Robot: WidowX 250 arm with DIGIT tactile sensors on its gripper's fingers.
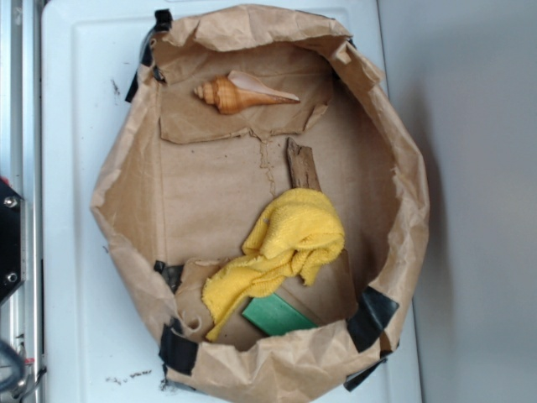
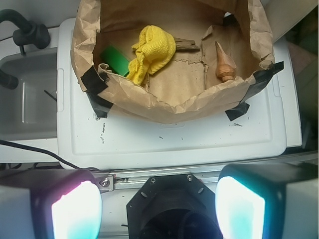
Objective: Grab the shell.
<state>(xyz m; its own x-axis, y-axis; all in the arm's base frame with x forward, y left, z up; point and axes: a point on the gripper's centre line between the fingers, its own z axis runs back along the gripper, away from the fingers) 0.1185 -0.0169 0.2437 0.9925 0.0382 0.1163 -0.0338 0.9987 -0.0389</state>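
Paper bag [image 1: 126, 210] with shell [image 1: 239, 93], cloth [image 1: 289, 243].

Looks like a makeshift robot lab: taped paper-bag bin [image 1: 126, 168] set on a white plastic lid [image 2: 199, 142], metal rail [image 1: 10, 101] alongside, loose black cables [image 2: 30, 32] over a grey tub [image 2: 30, 99].
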